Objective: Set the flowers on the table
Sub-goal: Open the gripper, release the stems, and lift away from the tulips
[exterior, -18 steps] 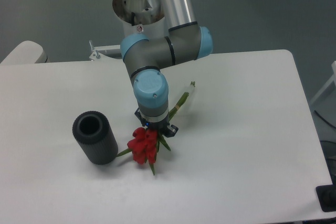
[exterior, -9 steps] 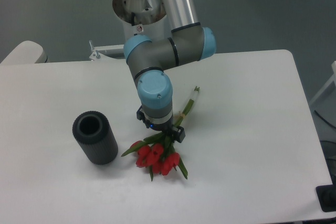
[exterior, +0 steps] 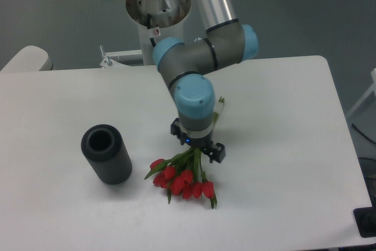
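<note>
The flowers (exterior: pixel 183 180), a small bunch of red tulips with green stems and leaves, fan out low over the white table (exterior: pixel 282 163) near its middle front. My gripper (exterior: pixel 198 150) points down and is wide open over the stems just above the blooms. The stem ends (exterior: pixel 220 103) stick out behind the wrist, up and to the right. The fingers show below the wrist, but I cannot tell whether the blooms touch the tabletop.
A dark ribbed cylinder (exterior: pixel 106 154) stands upright on the table, left of the flowers, its open top facing up. The arm's base (exterior: pixel 157 4) rises at the table's back edge. A dark object (exterior: pixel 367 221) sits at the front right corner.
My gripper has carried the flowers to the right, away from the dark cylinder. The bunch has swung so the blooms now spread out below the gripper.
</note>
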`<move>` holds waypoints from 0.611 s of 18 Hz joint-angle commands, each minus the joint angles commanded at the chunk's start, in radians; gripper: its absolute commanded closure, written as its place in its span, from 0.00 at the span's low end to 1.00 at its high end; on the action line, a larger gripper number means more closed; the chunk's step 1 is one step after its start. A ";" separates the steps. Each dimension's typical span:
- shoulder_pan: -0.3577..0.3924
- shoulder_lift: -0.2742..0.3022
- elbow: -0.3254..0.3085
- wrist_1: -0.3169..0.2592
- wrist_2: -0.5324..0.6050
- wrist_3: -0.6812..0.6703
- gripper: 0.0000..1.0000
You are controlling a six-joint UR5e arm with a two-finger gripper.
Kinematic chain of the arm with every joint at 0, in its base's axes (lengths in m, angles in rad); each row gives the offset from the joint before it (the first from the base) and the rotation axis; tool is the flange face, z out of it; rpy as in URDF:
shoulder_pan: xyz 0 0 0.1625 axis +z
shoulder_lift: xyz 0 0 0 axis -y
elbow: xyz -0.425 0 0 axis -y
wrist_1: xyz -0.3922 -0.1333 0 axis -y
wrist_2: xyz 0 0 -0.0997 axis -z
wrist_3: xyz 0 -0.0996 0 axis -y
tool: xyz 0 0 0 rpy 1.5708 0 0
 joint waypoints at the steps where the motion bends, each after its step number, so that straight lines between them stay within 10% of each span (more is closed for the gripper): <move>1: 0.014 -0.003 0.011 0.000 0.002 0.054 0.00; 11: 0.109 -0.135 0.176 -0.005 0.012 0.390 0.00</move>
